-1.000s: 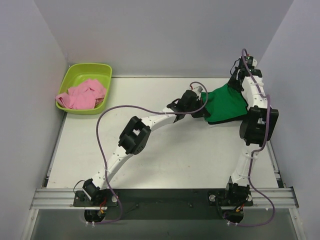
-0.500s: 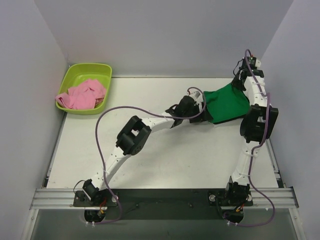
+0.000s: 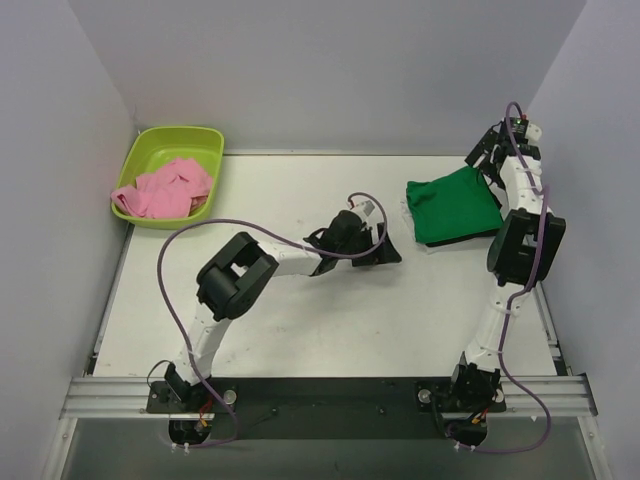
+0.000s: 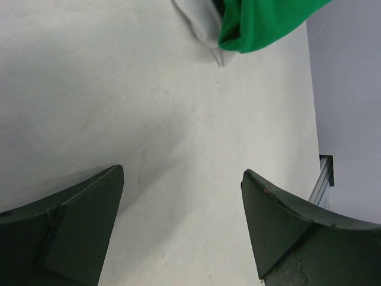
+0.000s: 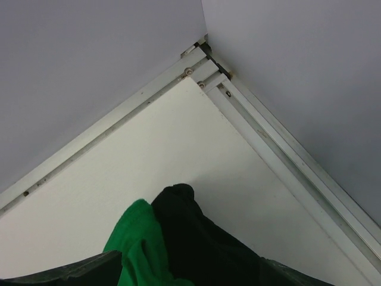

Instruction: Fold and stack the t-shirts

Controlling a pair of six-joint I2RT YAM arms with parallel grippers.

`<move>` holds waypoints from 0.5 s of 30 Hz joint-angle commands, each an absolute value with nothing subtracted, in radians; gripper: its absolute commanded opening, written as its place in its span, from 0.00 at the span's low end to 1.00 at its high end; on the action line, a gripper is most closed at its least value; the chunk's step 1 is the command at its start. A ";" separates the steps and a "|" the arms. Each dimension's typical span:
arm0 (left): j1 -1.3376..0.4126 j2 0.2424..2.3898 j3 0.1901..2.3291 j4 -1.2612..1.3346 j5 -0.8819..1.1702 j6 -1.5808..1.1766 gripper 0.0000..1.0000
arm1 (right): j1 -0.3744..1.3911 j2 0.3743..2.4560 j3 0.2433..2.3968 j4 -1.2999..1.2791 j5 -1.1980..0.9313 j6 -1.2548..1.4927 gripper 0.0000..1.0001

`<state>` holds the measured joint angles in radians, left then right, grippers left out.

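Observation:
The green t-shirt (image 3: 453,204) lies folded at the back right of the table, on top of the black t-shirt (image 3: 462,238), whose edge shows beneath it. The pink t-shirt (image 3: 164,189) sits crumpled in the lime tub (image 3: 205,139). My left gripper (image 3: 385,251) is open over bare table, left of the stack; its wrist view shows its fingers (image 4: 77,226) wide apart and the green t-shirt (image 4: 265,21) ahead. My right gripper (image 3: 483,160) is open at the stack's far right corner. Green t-shirt (image 5: 137,247) and black t-shirt (image 5: 202,235) lie between its spread jaws.
White walls close the table on the left, back and right. A metal rail (image 5: 268,140) runs along the table's right edge into the back corner. The arm bases stand on the rail (image 3: 330,395) at the near edge.
Both grippers opened and let go of the green t-shirt, which now lies flat. The left arm drew back left toward the table's middle. The right gripper moved toward the far right.

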<state>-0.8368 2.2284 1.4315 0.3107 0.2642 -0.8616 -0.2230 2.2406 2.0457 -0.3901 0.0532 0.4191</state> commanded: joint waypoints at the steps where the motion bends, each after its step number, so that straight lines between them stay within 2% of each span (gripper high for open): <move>1: -0.804 2.100 1.312 0.388 0.248 -0.859 0.89 | -0.195 2.056 1.947 -0.296 0.126 0.417 1.00; 7: -0.746 2.002 1.189 0.407 0.262 -0.859 0.90 | -0.146 1.832 1.668 -0.120 0.187 0.390 1.00; 11: -0.697 1.936 1.089 0.446 0.311 -0.877 0.89 | -0.039 1.729 1.591 -0.083 0.287 0.289 1.00; 15: -0.647 1.855 0.993 0.497 0.362 -0.910 0.89 | 0.026 1.663 1.528 -0.103 0.276 0.339 1.00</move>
